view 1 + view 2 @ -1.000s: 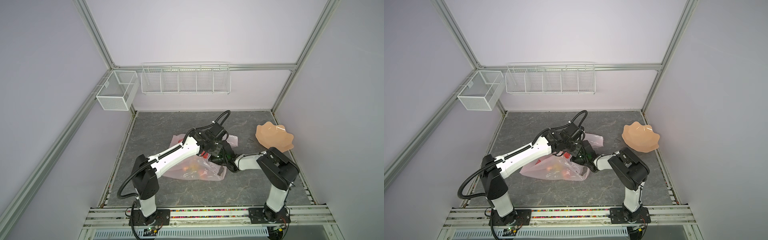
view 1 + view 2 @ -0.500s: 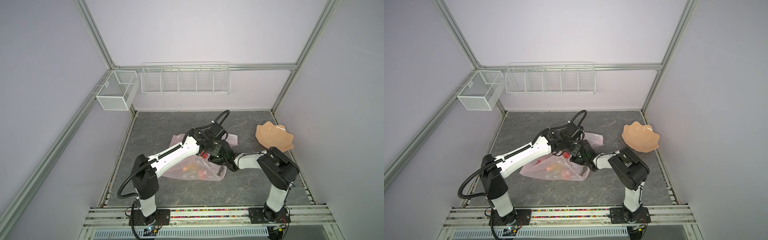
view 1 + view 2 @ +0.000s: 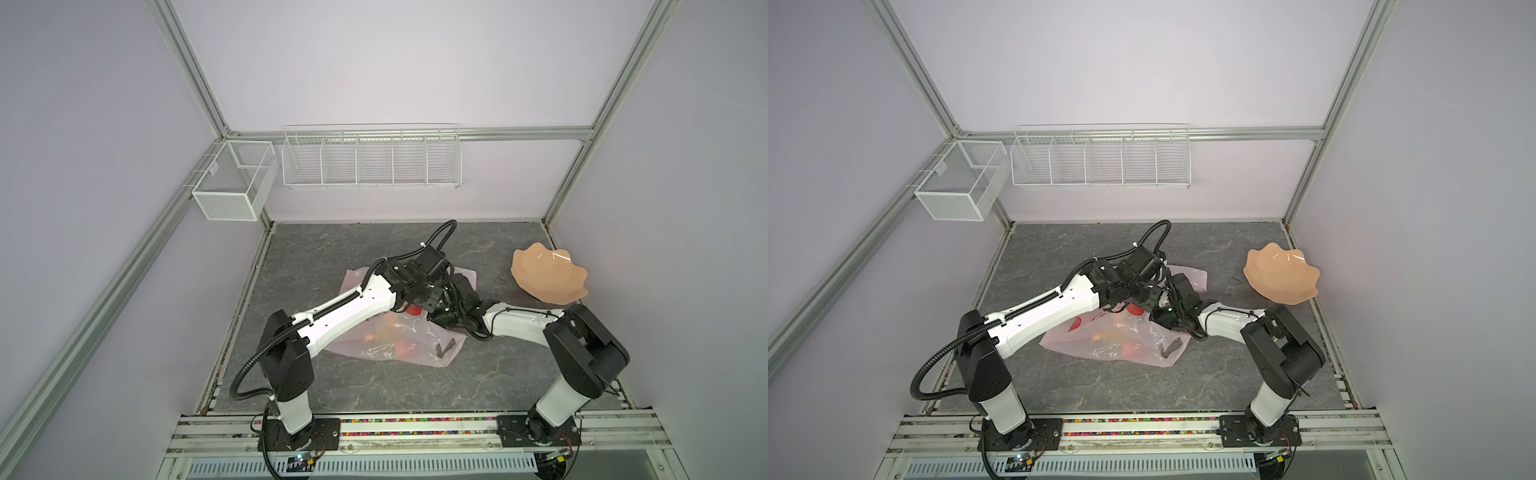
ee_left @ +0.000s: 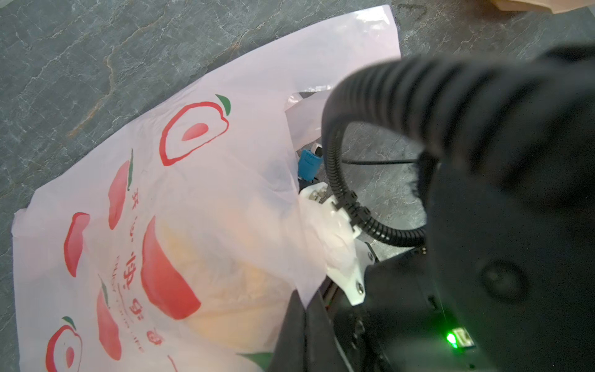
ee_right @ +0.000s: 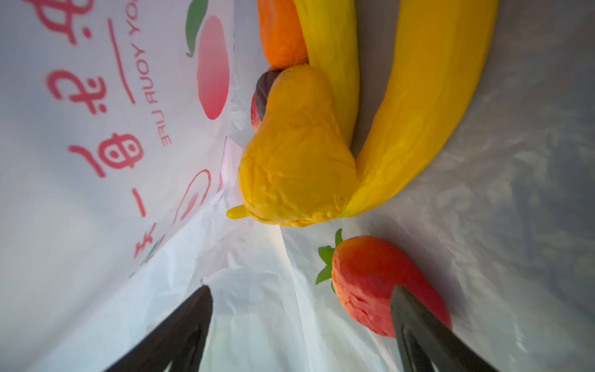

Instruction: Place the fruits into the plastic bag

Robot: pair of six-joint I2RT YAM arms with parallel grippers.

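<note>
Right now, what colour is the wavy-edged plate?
The plate is peach, clearest in a top view.

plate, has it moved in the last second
No. The plate sits where it was, by the table's back right corner, apart from the bag.

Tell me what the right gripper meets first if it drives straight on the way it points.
Probably the strawberry, lying just ahead at one side of the open right gripper inside the plastic bag; depth is unclear.

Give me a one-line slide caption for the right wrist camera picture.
Inside the plastic bag: open right gripper next to a strawberry, with a yellow pear, bananas and an orange fruit beyond.
</note>
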